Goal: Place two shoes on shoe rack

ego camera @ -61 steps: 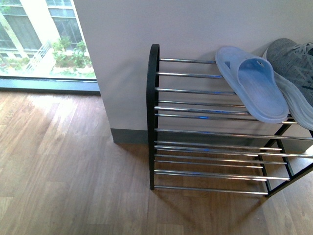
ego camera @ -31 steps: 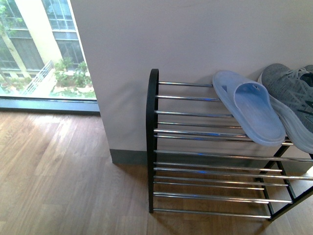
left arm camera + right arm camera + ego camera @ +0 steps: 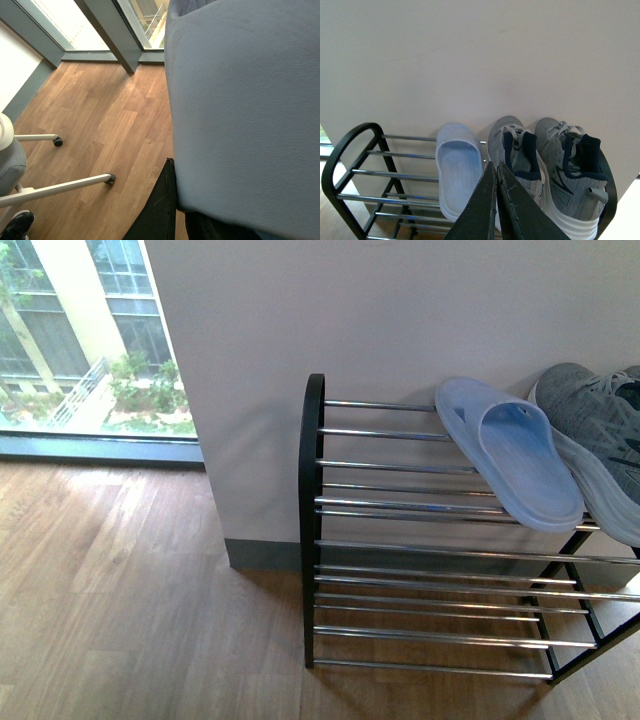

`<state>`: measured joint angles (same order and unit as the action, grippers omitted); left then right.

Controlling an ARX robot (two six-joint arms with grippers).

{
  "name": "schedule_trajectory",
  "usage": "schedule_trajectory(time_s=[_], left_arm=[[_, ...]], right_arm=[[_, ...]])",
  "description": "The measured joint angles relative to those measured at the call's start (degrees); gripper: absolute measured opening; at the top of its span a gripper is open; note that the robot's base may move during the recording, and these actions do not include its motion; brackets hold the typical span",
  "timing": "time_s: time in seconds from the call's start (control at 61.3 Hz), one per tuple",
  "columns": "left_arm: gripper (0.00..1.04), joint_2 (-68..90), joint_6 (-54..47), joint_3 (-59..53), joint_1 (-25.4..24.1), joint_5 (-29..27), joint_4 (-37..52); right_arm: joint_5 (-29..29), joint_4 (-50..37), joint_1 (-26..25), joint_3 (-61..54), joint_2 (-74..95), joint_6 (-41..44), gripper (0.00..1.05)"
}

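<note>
Front view: a black-framed shoe rack with chrome bars stands against a pale wall on a wood floor, its top tier carrying a pale blue slide slipper and, at the right end, one grey knit sneaker. Left wrist view: a grey-blue padded surface fills the frame above the floor and chair legs, and that gripper is shut. Right wrist view: the right gripper, fingers pressed together and empty, hangs before the rack's top tier, where both grey knit lace-up sneakers sit side by side just beside the slipper.
</note>
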<state>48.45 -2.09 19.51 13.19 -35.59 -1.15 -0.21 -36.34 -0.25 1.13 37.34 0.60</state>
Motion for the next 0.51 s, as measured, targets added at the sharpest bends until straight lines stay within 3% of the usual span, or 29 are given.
schedule_trajectory(time_s=[0.506], left_arm=[[0.02,0.0,0.0,0.0,0.0,0.0,0.0]], right_arm=[[0.2,13.4,0.0,0.0,-14.4,0.0,0.01]])
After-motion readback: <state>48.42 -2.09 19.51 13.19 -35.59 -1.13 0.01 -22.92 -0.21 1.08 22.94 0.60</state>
